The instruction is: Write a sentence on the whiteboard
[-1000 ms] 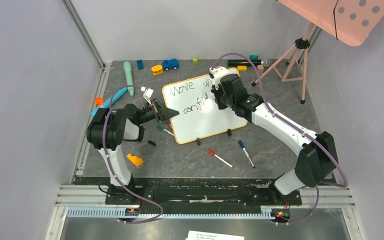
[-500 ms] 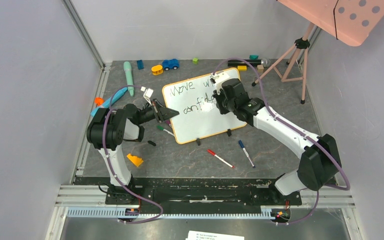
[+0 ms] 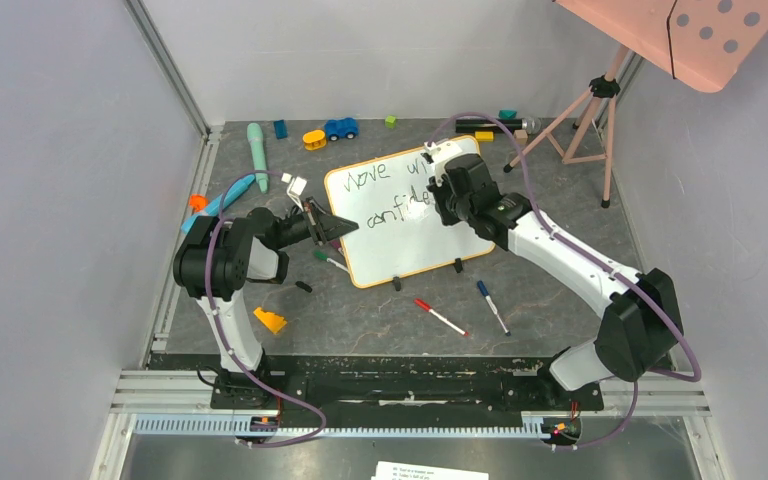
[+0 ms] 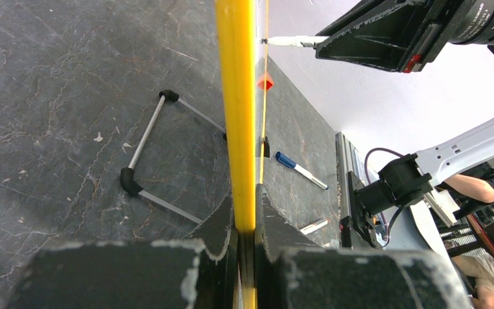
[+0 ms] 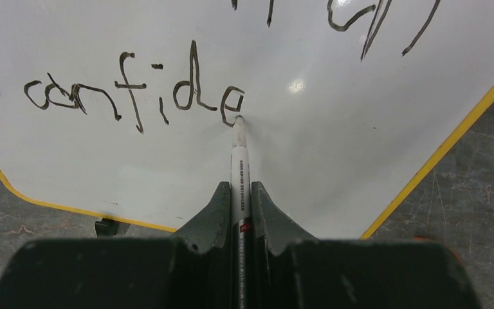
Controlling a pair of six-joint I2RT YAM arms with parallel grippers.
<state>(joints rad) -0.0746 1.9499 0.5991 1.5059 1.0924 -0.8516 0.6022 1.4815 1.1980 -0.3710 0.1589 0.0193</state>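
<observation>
The whiteboard [image 3: 410, 250], white with an orange-yellow frame, stands tilted on the dark floor. My left gripper [image 3: 345, 228] is shut on its left edge, and in the left wrist view the frame [image 4: 235, 96] runs between the two fingers of that gripper [image 4: 246, 199]. My right gripper [image 5: 239, 190] is shut on a white marker [image 5: 239, 161] whose tip touches the board [image 5: 334, 148] just after the "e". The sentence [image 5: 135, 96] reads "confide" in its second row, below "Move" [image 3: 358, 178] and more strokes.
A red marker [image 3: 440, 317] and a blue marker [image 3: 492, 306] lie in front of the board, and a green-capped one [image 3: 328, 260] lies by its left corner. Toys such as a blue car [image 3: 340, 128] line the back. A tripod [image 3: 585, 120] stands back right.
The right gripper and marker have edged slightly to the right along the second row of writing. The left gripper still clamps the board's edge and has not moved.
</observation>
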